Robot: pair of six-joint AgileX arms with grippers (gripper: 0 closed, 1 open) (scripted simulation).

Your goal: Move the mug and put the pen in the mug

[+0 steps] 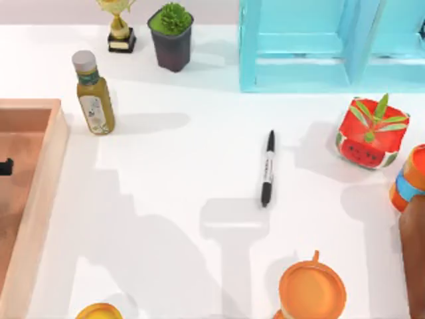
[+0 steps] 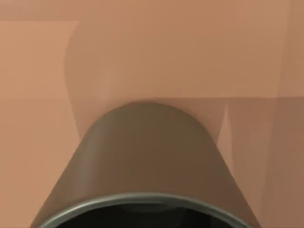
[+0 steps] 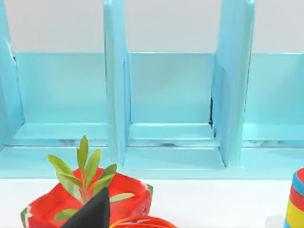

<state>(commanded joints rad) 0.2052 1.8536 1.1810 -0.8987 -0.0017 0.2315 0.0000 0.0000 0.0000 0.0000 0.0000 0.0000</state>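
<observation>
Black with a white band round its middle, the pen (image 1: 267, 169) lies flat on the white table (image 1: 172, 199), right of centre, its length running roughly far to near with a slight tilt. In my left wrist view the mug (image 2: 147, 156), dark grey-olive and matte, sits very close under the camera against a plain brown surface, its rim toward me and its inside dark; I cannot tell from this whether my left pincer is clamped on it or standing wide. In the top view a wooden tray (image 1: 40, 193) of the same brown lies at the left edge of the table. My right wrist view looks across a watermelon-patterned planter (image 3: 85, 204) toward the turquoise shelf (image 3: 171, 104) at the far side; I cannot tell how my right pincer stands. In the top view an oil bottle (image 1: 93, 94) stands at far left, a trophy (image 1: 121, 30) and a dark potted plant (image 1: 172, 34) stand behind it, and an orange cup (image 1: 312, 290) sits at the near edge.
</observation>
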